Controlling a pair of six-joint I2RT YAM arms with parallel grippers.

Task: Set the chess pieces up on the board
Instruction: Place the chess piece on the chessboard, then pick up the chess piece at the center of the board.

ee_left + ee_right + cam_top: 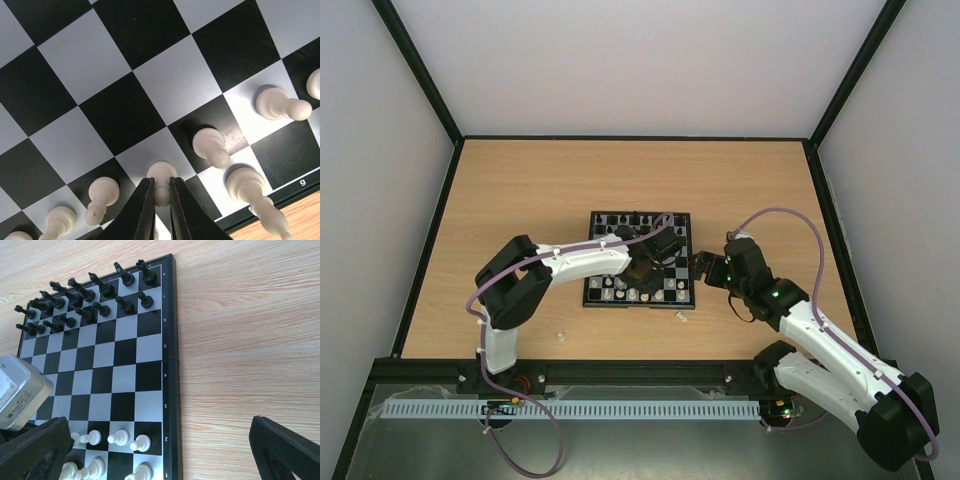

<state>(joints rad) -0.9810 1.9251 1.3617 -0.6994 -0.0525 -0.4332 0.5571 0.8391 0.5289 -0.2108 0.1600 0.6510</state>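
Top cam first: the board mid-table, black chess pieces along its far edge, white chess pieces along the near edge. Left fingers down over the near-right part of the board. Right fingers just off its right edge. Only from up here: two strays on the wood, one small white piece just off the board's near-right corner, a second stray well off to the near left.

Over to L wrist cam, tight close-up. Left fingers narrow, nipped onto the head of a white pawn over a pale sq. Can't tell if its base is touching the sq. Neighbour pawn upright just to the right, another pawn to the left. Taller white piece by the board's black border, w/ a strip of table beyond. No sign of the black side from this angle.

R wrist cam now. Right fingers spread wide, gripping nothing, hanging above the table w/ the board's right edge between them. Getting the long view here: black pieces in two rows at the far end, whites at the near end. Grey metal block of the L arm poking in at left, over the board.
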